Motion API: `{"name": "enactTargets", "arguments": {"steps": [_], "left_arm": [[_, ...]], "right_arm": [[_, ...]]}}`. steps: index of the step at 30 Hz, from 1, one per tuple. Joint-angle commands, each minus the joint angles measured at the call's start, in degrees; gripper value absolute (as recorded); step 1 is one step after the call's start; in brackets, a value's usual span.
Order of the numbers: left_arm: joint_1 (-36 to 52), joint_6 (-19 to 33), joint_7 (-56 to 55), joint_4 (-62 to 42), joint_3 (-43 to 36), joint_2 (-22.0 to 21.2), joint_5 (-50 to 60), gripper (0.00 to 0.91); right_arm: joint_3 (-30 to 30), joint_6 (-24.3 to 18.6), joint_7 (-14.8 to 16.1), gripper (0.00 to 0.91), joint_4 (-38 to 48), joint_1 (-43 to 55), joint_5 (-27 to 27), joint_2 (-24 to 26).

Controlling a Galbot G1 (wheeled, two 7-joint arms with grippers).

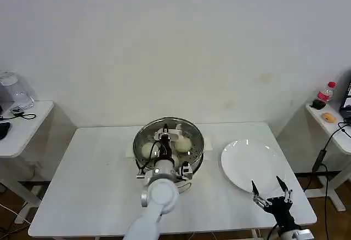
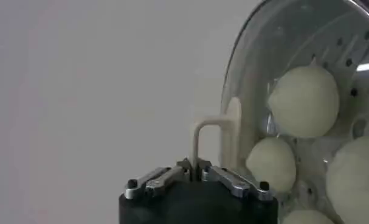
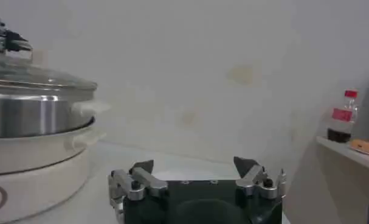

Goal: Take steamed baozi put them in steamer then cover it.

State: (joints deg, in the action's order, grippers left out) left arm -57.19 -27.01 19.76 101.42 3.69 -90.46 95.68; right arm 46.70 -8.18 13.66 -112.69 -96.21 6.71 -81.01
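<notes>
From the head view the cover (image 1: 169, 137) sat on the steamer (image 1: 143, 153) over the steamed baozi (image 1: 182, 145), the left wrist view showed the left end effector (image 2: 195, 165) pinched on its handle (image 2: 217, 136), not yet released, and the right wrist view showed the right end effector (image 3: 195, 168) spread wide, idle.

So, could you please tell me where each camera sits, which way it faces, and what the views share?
Head view: high, looking down at the white table; left gripper over the round glass cover, right gripper by the flat white plate.
Left wrist view: above the cover's cream handle, fingers shut on it; round white baozi beneath.
Right wrist view: low, facing the wall, the shiny steel steamer at the left edge; open fingers.
All views share the cover.
</notes>
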Motion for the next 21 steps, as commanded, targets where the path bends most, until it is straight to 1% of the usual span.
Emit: {"name": "enactTargets", "arguments": {"steps": [1,6,7,8,14,21], "left_arm": [[-0.2,0.0,0.0,-0.1,0.1,-0.1,0.2,0.0],[-0.6,0.1,0.3,0.3,0.1,-0.1,0.1,0.0],[-0.8,0.1,0.0,0.4,0.1,-0.2,0.1,0.03],[-0.8,0.1,0.1,0.4,0.2,-0.3,0.1,0.907],[-1.3,0.0,0.4,2.1,0.3,-0.1,-0.3,0.907],[-3.2,-0.1,1.2,6.7,0.4,2.0,-1.6,0.907]], "right_arm": [[-0.2,0.0,0.0,0.907,0.0,0.0,0.1,0.1],[-0.4,0.0,0.1,0.907,0.0,0.1,0.0,0.0],[-0.5,0.0,0.1,0.907,0.0,0.1,0.0,0.0],[-0.5,0.0,0.1,0.907,0.0,0.1,0.0,0.1],[-0.7,0.0,0.1,0.907,0.0,0.2,0.0,0.1],[-0.9,0.1,0.1,0.907,0.0,0.2,-0.2,0.0]]}}
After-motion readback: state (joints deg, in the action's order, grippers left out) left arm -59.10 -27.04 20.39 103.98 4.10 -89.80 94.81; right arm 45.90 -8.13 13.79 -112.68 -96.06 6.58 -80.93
